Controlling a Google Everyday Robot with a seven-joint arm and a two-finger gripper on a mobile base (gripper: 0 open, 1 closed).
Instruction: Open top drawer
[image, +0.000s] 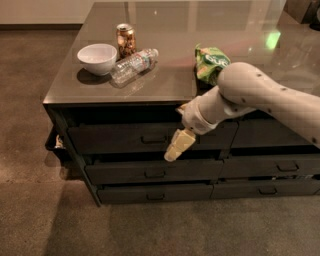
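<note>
The top drawer (110, 139) is the wide dark grey front just under the tabletop on the left, with a small loop handle (154, 139) at its centre. Its front sits in line with the drawers below. My gripper (175, 149), cream-coloured on a pale grey arm (250, 95), points down and to the left in front of the drawer's lower edge. It is a little right of and below the handle, apart from it.
On the tabletop (165, 80) stand a white bowl (97, 57), a can (125, 40), a lying plastic bottle (132, 64) and a green snack bag (212, 62). Two slimmer drawers (150, 172) lie below, more drawers (270, 165) to the right. Brown floor (35, 200) lies in front.
</note>
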